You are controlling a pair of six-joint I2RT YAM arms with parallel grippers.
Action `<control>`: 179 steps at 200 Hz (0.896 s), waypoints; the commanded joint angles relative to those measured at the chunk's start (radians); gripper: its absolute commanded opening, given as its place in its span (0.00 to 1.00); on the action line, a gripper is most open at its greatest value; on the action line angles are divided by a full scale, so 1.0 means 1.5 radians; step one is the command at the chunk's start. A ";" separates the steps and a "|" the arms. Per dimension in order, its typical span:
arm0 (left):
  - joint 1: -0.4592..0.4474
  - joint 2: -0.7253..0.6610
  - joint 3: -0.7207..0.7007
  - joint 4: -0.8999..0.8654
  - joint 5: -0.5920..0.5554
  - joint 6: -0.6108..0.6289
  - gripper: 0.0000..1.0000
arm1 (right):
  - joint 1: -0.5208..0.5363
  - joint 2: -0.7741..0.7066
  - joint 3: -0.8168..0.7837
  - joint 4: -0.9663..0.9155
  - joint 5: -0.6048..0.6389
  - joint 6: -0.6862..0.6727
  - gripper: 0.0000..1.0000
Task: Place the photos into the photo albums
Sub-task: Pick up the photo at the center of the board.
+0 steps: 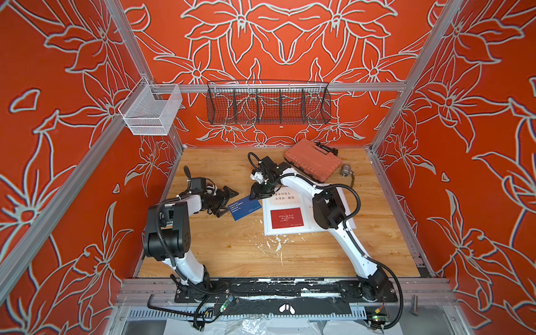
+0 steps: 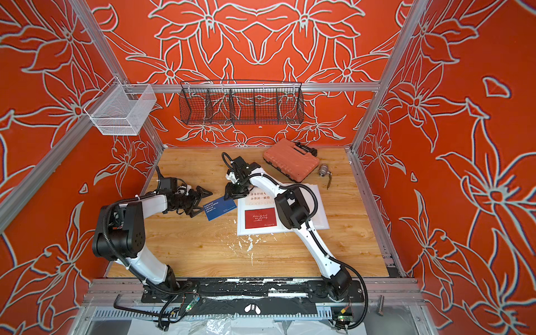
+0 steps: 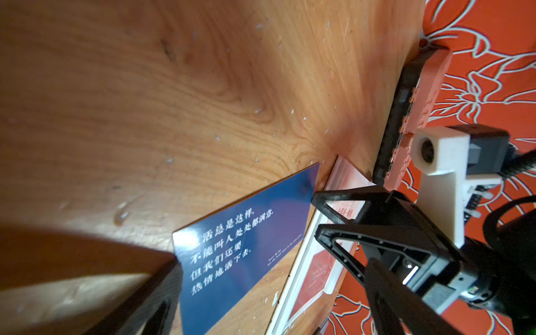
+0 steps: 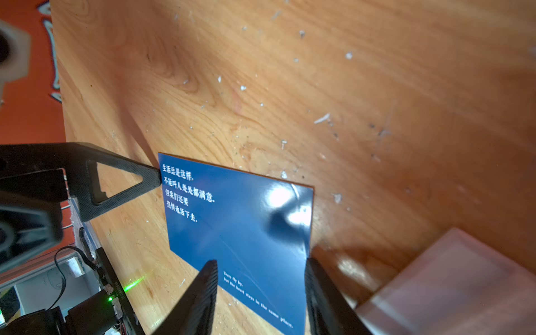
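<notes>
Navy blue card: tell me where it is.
In both top views the navy blue card is on the wooden table between the left gripper and right gripper, just left of the white album.

The navy card (image 1: 246, 207), with white writing on it, lies askew on the wood. One short end is between the right pincer's (image 4: 261, 262) tips, and the opposite corner touches a tip of the left pincer (image 1: 229, 204). The white album (image 1: 271, 229) lies flat just beside the right pincer, away from the left one. A dark red card (image 1: 286, 218) rests on it.
</notes>
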 commanded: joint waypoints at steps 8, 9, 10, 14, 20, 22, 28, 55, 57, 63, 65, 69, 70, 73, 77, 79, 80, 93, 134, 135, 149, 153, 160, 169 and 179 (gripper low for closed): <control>-0.008 0.054 -0.040 -0.046 -0.047 -0.012 0.97 | 0.006 0.035 0.012 -0.039 0.014 0.011 0.51; -0.009 0.054 -0.040 -0.045 -0.046 -0.012 0.97 | 0.006 0.035 0.013 -0.039 0.014 0.011 0.51; -0.008 0.054 -0.040 -0.045 -0.046 -0.013 0.97 | 0.007 0.036 0.013 -0.040 0.014 0.011 0.51; -0.008 0.054 -0.041 -0.043 -0.043 -0.014 0.98 | 0.007 0.037 0.014 -0.041 0.013 0.011 0.51; -0.008 0.053 -0.042 -0.042 -0.040 -0.016 0.97 | 0.007 0.039 0.016 -0.043 0.012 0.012 0.51; -0.008 0.053 -0.043 -0.042 -0.039 -0.016 0.97 | 0.007 0.040 0.017 -0.043 0.011 0.014 0.51; -0.008 0.050 -0.046 -0.036 -0.034 -0.019 0.97 | 0.006 0.043 0.021 -0.048 0.009 0.014 0.51; -0.008 0.045 -0.060 -0.010 -0.009 -0.034 0.98 | 0.007 0.045 0.021 -0.048 0.003 0.014 0.51; -0.008 0.047 -0.060 -0.011 -0.007 -0.034 0.97 | 0.007 0.045 0.021 -0.046 0.003 0.015 0.51; -0.008 0.049 -0.060 -0.010 -0.001 -0.035 0.97 | 0.007 0.046 0.021 -0.045 0.000 0.016 0.51; -0.008 0.049 -0.060 -0.010 0.001 -0.036 0.97 | 0.007 0.046 0.021 -0.045 -0.001 0.016 0.51; -0.008 0.051 -0.060 -0.010 0.005 -0.036 0.97 | 0.007 0.047 0.022 -0.043 -0.003 0.018 0.51; -0.009 0.052 -0.060 -0.010 0.006 -0.036 0.97 | 0.007 0.047 0.022 -0.043 -0.004 0.018 0.51; -0.008 0.052 -0.061 -0.010 0.009 -0.036 0.97 | 0.007 0.048 0.022 -0.042 -0.005 0.019 0.51; -0.009 0.053 -0.061 -0.010 0.013 -0.036 0.97 | 0.007 0.048 0.023 -0.042 -0.007 0.020 0.51; -0.008 0.053 -0.062 -0.010 0.014 -0.036 0.97 | 0.007 0.049 0.024 -0.042 -0.007 0.020 0.51; -0.008 0.053 -0.062 -0.010 0.015 -0.037 0.97 | 0.007 0.049 0.024 -0.043 -0.007 0.020 0.51; -0.008 0.049 -0.069 -0.009 0.025 -0.036 0.97 | 0.007 0.050 0.025 -0.043 -0.007 0.021 0.51; -0.008 0.035 -0.085 -0.004 0.050 -0.044 0.97 | 0.007 0.055 0.027 -0.035 -0.024 0.029 0.51; -0.008 0.035 -0.086 -0.003 0.050 -0.043 0.97 | 0.007 0.055 0.028 -0.035 -0.025 0.030 0.51; -0.008 0.027 -0.091 -0.009 0.053 -0.040 0.97 | 0.006 0.054 0.028 -0.036 -0.026 0.030 0.51; -0.008 0.025 -0.092 -0.013 0.053 -0.039 0.97 | 0.004 0.054 0.027 -0.036 -0.025 0.030 0.51; -0.008 0.022 -0.095 -0.017 0.053 -0.037 0.97 | 0.003 0.052 0.026 -0.036 -0.023 0.032 0.51; -0.008 0.017 -0.101 -0.016 0.054 -0.040 0.97 | 0.002 0.052 0.025 -0.034 -0.024 0.035 0.51; -0.008 0.014 -0.113 0.000 0.061 -0.053 0.97 | 0.001 0.053 0.025 -0.034 -0.024 0.037 0.51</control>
